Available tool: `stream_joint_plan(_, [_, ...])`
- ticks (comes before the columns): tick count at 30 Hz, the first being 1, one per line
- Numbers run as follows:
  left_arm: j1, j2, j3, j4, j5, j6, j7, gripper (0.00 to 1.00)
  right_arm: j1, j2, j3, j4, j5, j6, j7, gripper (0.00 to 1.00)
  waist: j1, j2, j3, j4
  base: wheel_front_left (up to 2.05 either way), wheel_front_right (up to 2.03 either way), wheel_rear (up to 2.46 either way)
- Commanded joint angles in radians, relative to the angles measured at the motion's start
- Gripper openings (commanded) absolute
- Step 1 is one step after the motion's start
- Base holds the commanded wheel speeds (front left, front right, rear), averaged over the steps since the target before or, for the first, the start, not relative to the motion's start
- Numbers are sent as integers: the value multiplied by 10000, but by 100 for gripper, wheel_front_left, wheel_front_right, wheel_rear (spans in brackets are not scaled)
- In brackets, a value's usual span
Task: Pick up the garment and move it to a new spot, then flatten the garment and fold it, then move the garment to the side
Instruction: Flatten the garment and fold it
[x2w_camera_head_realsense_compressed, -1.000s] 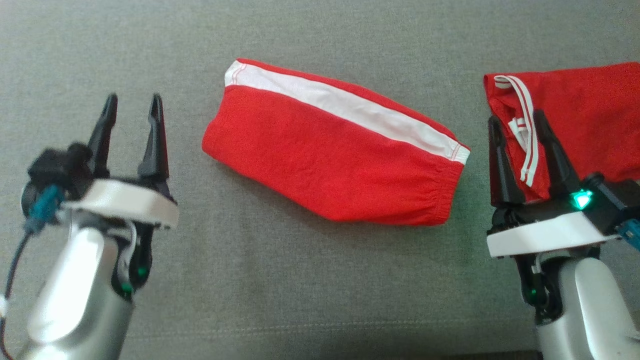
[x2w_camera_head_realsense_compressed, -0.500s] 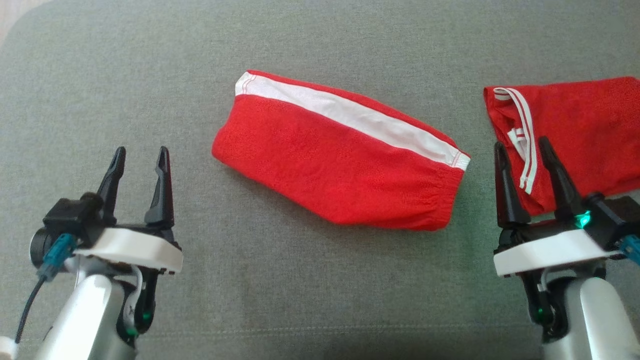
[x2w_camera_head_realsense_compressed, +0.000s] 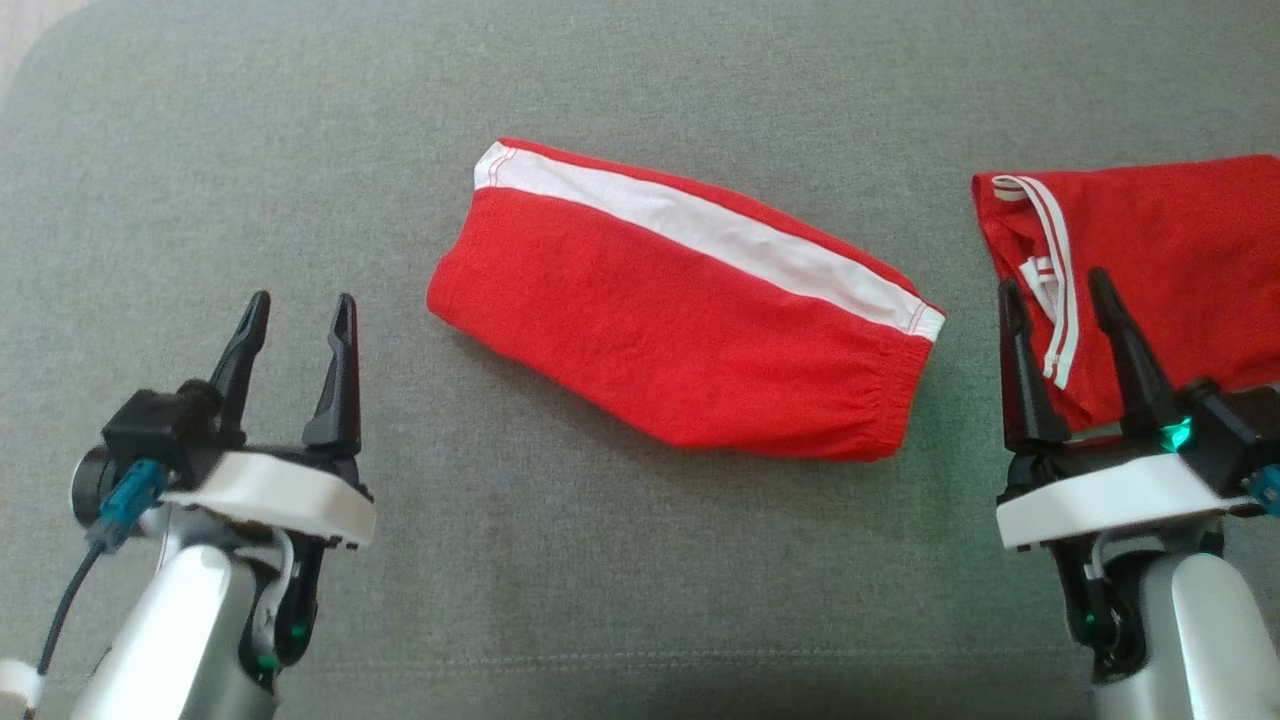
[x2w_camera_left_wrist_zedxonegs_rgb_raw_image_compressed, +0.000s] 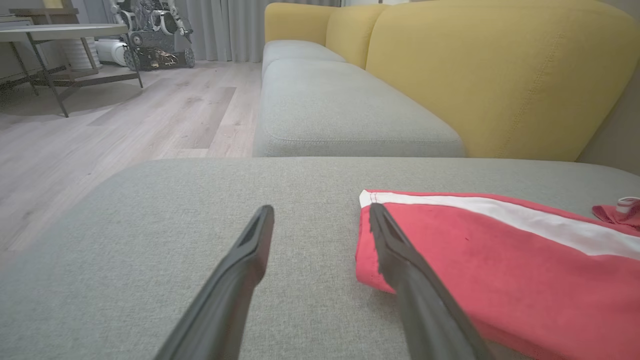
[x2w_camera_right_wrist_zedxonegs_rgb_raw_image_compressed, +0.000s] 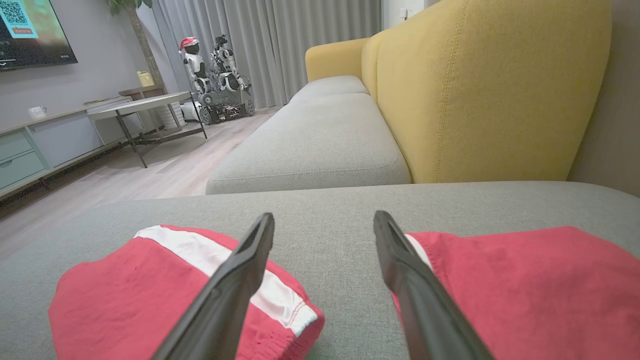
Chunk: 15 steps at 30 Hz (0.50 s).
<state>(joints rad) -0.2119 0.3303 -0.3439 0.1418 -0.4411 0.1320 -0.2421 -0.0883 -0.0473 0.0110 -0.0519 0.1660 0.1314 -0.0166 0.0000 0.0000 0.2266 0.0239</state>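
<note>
Grey sofa seat spreads under everything, with a yellow backrest behind. On its middle lies the folded red garment, flat, a white stripe along its far edge, touched by neither arm. A second red piece, possibly shorts too, lies at the right, partly cut off. The left gripper hovers left of the garment, fingers spread; the right gripper, fingers spread, sits at the second piece's near edge.

Ends in two long, tapered black fingers at the left end effector and right end effector. Mounts each on a white plate over a silver forearm. Glows green at small lights; trails a blue plug and dark cable at left.
</note>
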Motion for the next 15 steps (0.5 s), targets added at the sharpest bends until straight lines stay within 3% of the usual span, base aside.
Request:
stream_joint_plan(1, [-612, 353, 330, -270, 61, -21, 20, 100, -50, -30, 171, -415, -85, -7, 27, 100, 0, 0, 42, 4, 0, 0, 0])
stream_joint_plan(6, [-1304, 243, 77, -80, 74, -319, 118, 100, -152, -30, 159, -531, -107, -7, 72, 100, 0, 0, 325, 31, 0, 0, 0])
stream_joint_plan(15, [-3756, -362, -669, 1671, -423, -1720, 1133, 100, -547, -30, 323, -647, -55, -7, 112, 100, 0, 0, 1144, -193, 0, 0, 0])
